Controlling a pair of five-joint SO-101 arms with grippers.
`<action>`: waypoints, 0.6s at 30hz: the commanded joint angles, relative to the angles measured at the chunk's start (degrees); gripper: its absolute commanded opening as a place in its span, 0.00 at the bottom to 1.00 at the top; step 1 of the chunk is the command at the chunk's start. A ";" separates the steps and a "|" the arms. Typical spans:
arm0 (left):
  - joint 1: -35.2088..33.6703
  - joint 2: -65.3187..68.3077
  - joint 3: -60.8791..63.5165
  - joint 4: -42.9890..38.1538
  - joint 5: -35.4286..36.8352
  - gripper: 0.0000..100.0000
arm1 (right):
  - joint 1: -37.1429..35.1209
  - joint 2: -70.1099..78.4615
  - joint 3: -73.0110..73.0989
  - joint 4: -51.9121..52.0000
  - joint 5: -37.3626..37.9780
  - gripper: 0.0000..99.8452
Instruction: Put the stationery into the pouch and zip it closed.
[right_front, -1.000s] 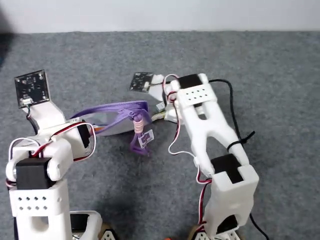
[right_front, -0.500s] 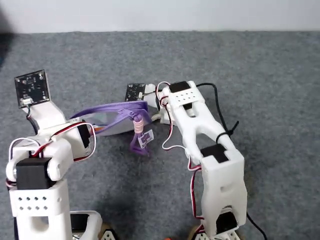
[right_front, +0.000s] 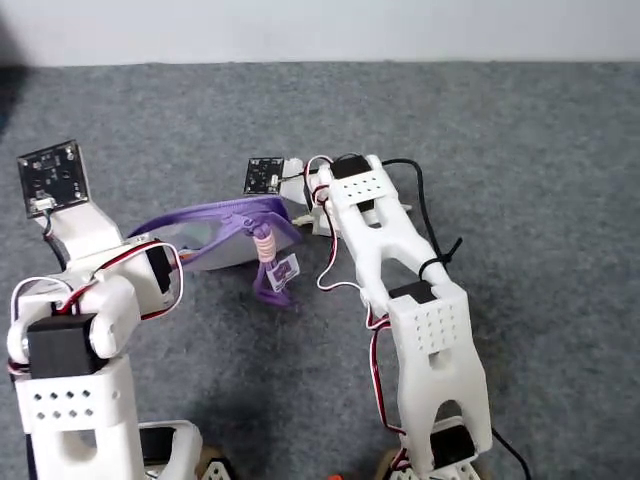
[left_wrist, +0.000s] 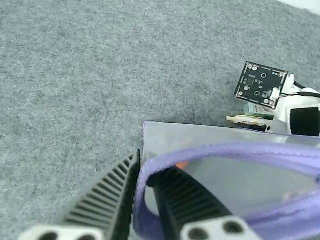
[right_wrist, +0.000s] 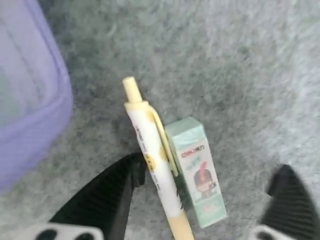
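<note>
Right arm (right_front: 390, 250) swung left toward pouch (right_front: 215, 235) — grey carpet (right_front: 540, 150), white wall (right_front: 320, 30) behind.

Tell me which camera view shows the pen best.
The right wrist view. There the pen lies close, nearly whole, beside the green eraser, between the right gripper's open fingers. The left wrist view gives a small pale sliver past the pouch. In the high view the right arm covers that spot.

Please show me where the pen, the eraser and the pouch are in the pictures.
pen (right_wrist: 159, 176), right wrist view, on the middle of its white barrel.
eraser (right_wrist: 196, 172), right wrist view, on the middle of its green sleeve.
pouch (left_wrist: 235, 172), left wrist view, on its clear side wall.
</note>
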 joint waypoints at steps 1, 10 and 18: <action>-0.26 0.00 0.04 -1.32 -0.70 0.01 | -0.48 0.75 -1.58 2.07 0.26 0.14; -0.44 0.00 0.04 -1.32 -0.70 0.01 | -0.48 0.75 -9.41 17.27 -2.29 0.02; -0.44 0.00 0.04 -1.32 -0.62 0.01 | -0.66 0.75 -21.98 32.84 -13.27 0.01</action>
